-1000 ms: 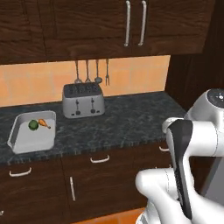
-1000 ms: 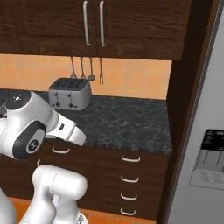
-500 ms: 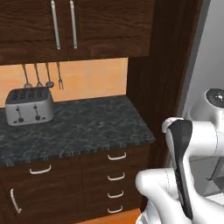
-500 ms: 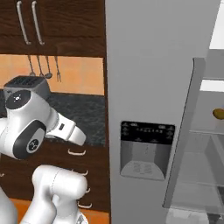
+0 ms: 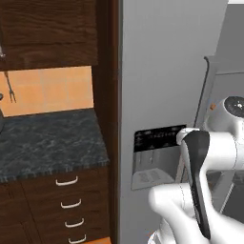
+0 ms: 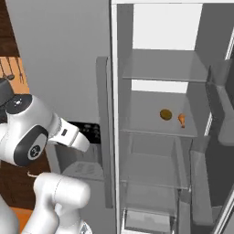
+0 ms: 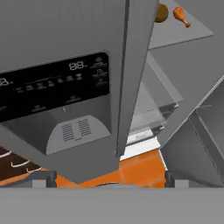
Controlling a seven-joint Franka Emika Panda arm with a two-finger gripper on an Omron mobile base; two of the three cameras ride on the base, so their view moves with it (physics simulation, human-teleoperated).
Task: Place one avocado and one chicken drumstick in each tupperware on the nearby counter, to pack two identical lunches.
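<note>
The gripper [image 7: 109,177] hangs empty with its fingers spread wide, facing the smooth grey fridge door [image 7: 65,52] and its glossy black dispenser panel [image 7: 52,85]. Past that door the fridge stands open: on a clear, flat middle shelf [image 6: 157,130] lie a round, brownish-green avocado [image 6: 166,114] and, just beside it, a tapered orange-brown chicken drumstick [image 6: 182,119], both untouched. By my judgement this fetch is only starting. Off to the side runs the counter [image 5: 47,143], dark marbled stone over wooden drawers.
</note>
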